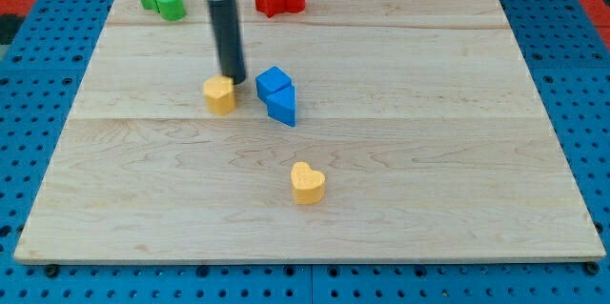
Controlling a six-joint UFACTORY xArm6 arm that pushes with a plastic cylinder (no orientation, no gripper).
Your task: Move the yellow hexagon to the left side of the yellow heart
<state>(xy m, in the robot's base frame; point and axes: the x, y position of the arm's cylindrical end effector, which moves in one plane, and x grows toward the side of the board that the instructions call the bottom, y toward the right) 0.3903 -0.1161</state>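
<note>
My tip, a bare rod holding nothing, touches the small yellow hexagon block at its 1 o'clock edge. The yellow heart block sits toward 4 o'clock, well apart. An off-centre push risks spinning the hexagon aside, or the rod clipping the two blue blocks just beside it at 3 o'clock.

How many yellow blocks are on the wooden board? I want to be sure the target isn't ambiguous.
2. The yellow hexagon block sits left of centre, touching my tip, with the blue blocks to its right. The yellow heart block lies below centre. None seem hidden.
</note>
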